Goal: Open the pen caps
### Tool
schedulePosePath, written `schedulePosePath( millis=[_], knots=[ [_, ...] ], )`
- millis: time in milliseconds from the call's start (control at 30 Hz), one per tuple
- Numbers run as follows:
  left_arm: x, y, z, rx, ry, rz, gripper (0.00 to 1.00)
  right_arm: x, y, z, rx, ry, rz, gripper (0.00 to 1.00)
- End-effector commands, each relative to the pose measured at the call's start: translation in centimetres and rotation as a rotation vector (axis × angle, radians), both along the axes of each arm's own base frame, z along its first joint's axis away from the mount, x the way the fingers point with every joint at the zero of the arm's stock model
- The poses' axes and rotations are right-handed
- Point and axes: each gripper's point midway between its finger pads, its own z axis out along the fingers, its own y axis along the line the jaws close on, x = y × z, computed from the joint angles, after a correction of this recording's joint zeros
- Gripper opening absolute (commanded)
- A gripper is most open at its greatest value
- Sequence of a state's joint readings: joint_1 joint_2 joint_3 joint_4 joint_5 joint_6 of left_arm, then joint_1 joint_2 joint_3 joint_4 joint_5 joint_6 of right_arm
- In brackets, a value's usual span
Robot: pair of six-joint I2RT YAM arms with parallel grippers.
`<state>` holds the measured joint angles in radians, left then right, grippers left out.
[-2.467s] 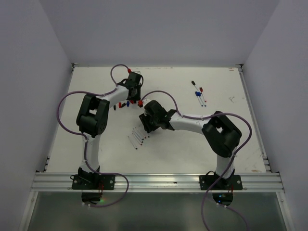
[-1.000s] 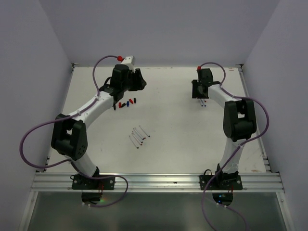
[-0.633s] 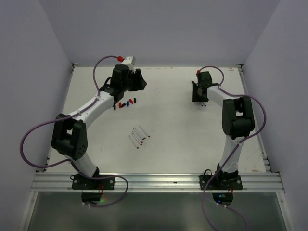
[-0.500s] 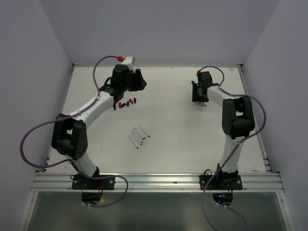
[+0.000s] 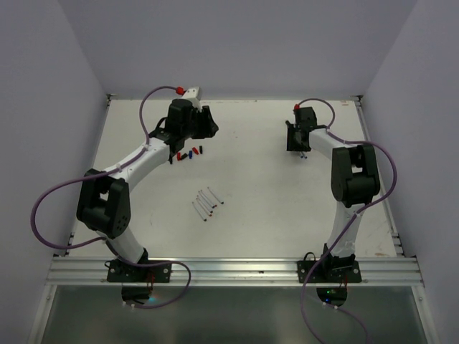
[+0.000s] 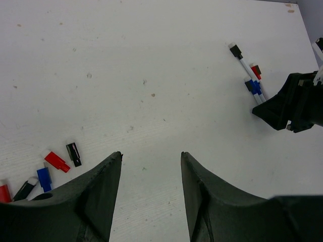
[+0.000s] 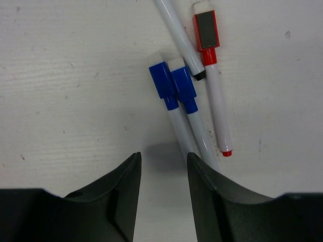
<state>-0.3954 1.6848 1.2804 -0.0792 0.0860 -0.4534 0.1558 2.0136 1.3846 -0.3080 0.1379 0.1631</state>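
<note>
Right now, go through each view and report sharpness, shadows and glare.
Top external: even, soft light, no glare; the pens mid-table are mere slivers. Right wrist: the capped pens are crisp; a soft shadow lies on the table just ahead of the right hand, whose fingers read as featureless black. Left wrist: the loose caps are sharp, the left hand dark and slightly soft-edged.

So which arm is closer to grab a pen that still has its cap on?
The right one. The right gripper, open, hangs close over the capped blue pens. The left gripper hovers by loose caps, far from them.
</note>
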Motion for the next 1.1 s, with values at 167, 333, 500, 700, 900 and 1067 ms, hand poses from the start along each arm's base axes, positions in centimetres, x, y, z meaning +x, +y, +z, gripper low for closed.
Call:
schedulePosePath(
  millis=[167,333,500,700,900,1067],
  knots=[
    [0.3,-0.6,1.1,-0.026,-0.044,-0.019,0.53,0.0,-0.8,1.0,-0.008,-0.021,-0.017,0.45],
    [0.3,-0.6,1.1,-0.024,-0.045,-0.018,0.54,-0.1,-0.9,1.0,-0.011,-0.021,-0.019,0.45],
    [0.2,-0.6,0.8,-0.02,-0.04,-0.019,0.53,0.0,-0.9,1.9,-0.007,-0.048,-0.023,0.44],
    [0.2,-0.7,0.8,-0.025,-0.042,-0.024,0.53,0.0,-1.0,2.2,-0.01,-0.056,-0.026,0.43],
    [0.2,-0.7,0.8,-0.025,-0.042,-0.026,0.53,-0.1,-0.9,2.4,0.001,-0.06,-0.02,0.43],
    [0.3,-0.7,0.7,-0.022,-0.042,-0.027,0.53,-0.1,-1.2,3.0,-0.012,-0.075,-0.026,0.41]
  ],
)
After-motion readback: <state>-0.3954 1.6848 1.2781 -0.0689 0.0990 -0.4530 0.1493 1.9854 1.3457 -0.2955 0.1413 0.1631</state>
